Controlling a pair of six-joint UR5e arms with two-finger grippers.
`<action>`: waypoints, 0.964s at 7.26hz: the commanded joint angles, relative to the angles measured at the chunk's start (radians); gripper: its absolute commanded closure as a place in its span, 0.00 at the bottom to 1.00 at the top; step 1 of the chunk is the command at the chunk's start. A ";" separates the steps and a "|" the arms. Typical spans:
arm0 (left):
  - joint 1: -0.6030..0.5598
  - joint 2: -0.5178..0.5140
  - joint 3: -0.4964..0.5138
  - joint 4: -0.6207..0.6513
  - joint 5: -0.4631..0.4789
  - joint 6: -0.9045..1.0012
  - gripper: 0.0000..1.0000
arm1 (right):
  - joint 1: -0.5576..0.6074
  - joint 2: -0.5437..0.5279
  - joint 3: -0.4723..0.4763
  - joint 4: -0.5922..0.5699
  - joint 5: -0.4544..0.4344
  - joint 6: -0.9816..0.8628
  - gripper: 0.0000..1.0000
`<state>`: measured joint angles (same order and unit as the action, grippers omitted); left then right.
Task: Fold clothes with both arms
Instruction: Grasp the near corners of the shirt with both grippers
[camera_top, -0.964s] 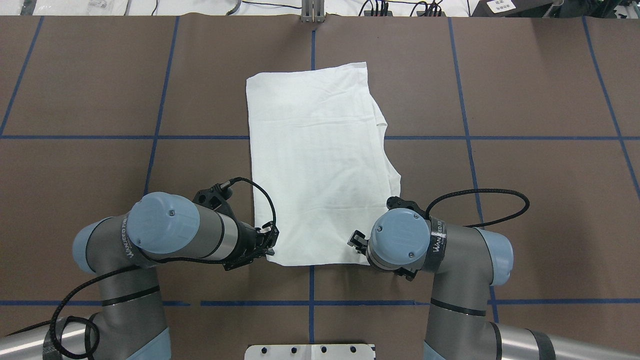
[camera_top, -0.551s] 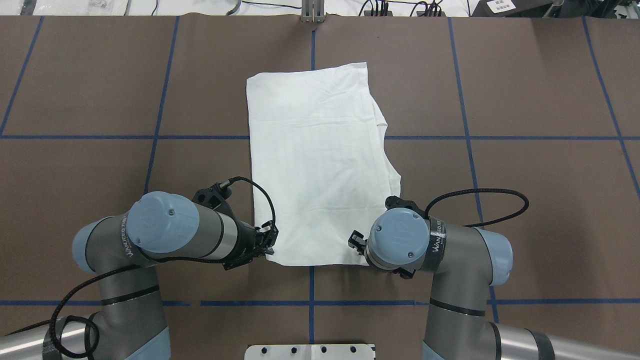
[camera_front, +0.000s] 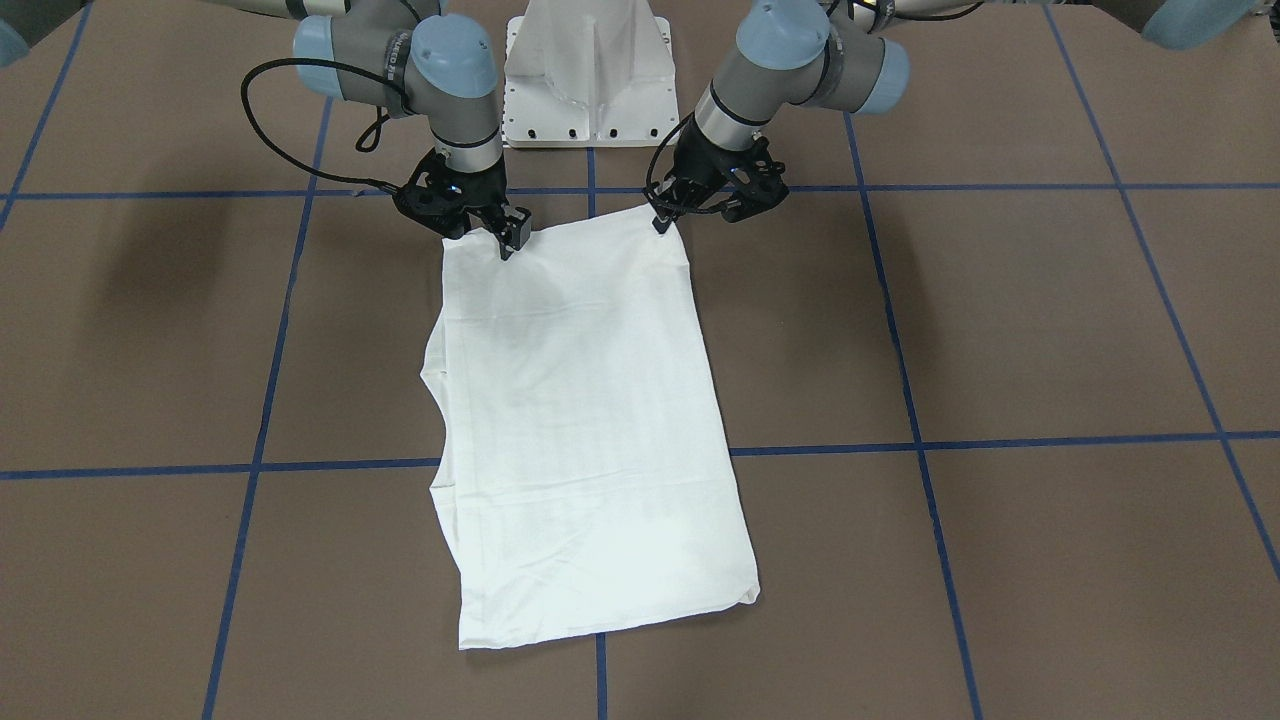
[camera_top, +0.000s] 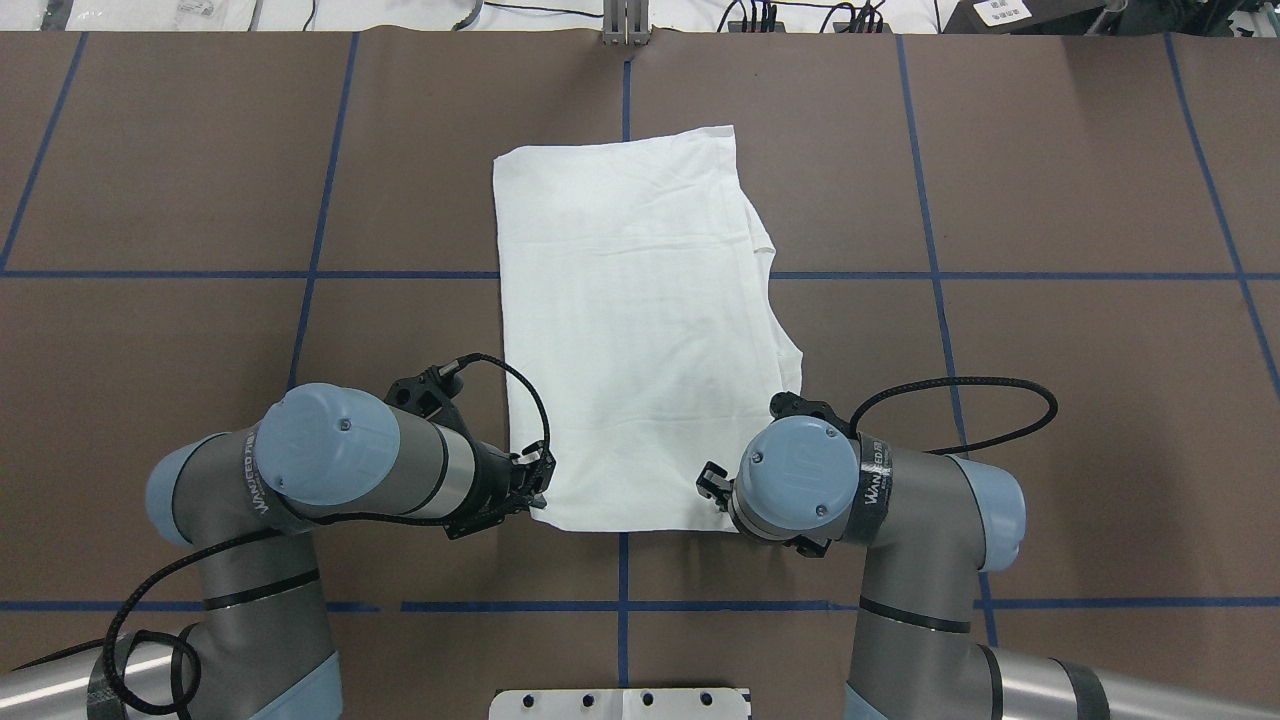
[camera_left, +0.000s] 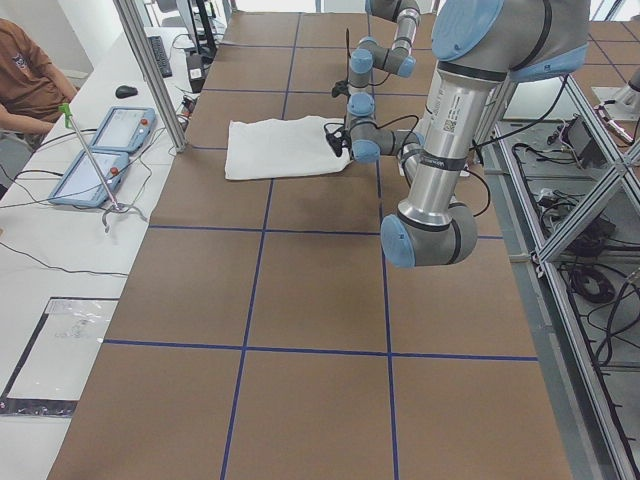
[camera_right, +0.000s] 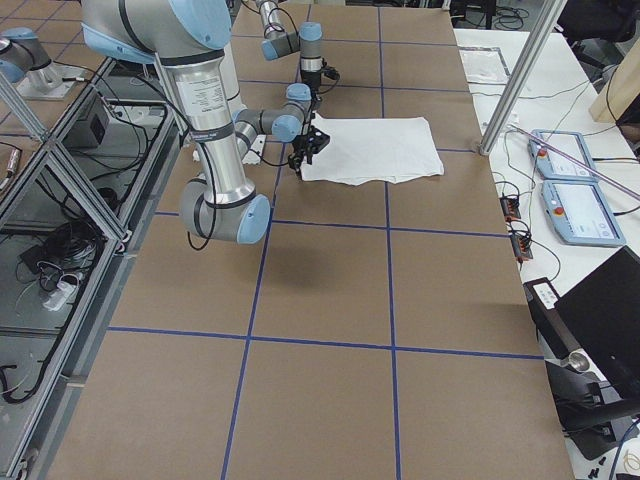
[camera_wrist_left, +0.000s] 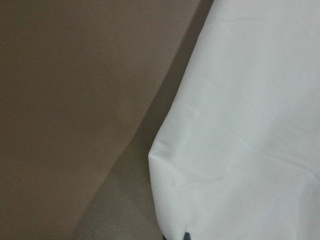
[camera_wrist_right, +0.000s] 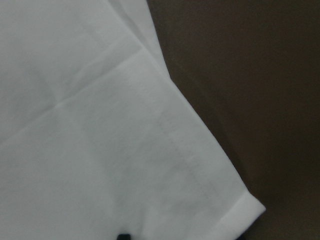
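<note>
Left end effector (camera_front: 660, 222) sits at the 7 o'clock corner of the T-shirt (camera_top: 640, 330) as seen from overhead. It seems clamped on the hem and has not moved in the last second. The garment lies lengthwise at the centre of the table (camera_top: 1050, 150). Right end effector (camera_front: 507, 245), still open at the 5 o'clock corner, has stayed in place. The right grip is not yet set for the lift toward 12 o'clock. The front-facing view shows its fingertips, which its wrist hides overhead.

Wide brown table (camera_top: 200, 150) around T-shirt (camera_top: 630, 330); pedestal base (camera_front: 590, 70) at robot's edge.
</note>
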<state>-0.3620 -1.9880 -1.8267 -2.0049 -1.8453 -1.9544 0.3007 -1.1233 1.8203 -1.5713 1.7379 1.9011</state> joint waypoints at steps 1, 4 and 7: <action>0.000 0.000 0.004 0.000 0.001 0.000 1.00 | 0.009 0.010 0.002 -0.001 0.002 -0.001 1.00; 0.000 0.000 0.004 0.000 0.001 0.000 1.00 | 0.012 0.014 0.005 -0.015 0.003 -0.001 1.00; 0.000 0.000 0.003 0.002 0.001 0.000 1.00 | 0.012 0.016 0.011 -0.015 0.005 -0.001 1.00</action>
<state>-0.3620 -1.9880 -1.8237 -2.0046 -1.8439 -1.9543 0.3128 -1.1084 1.8276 -1.5859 1.7421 1.9006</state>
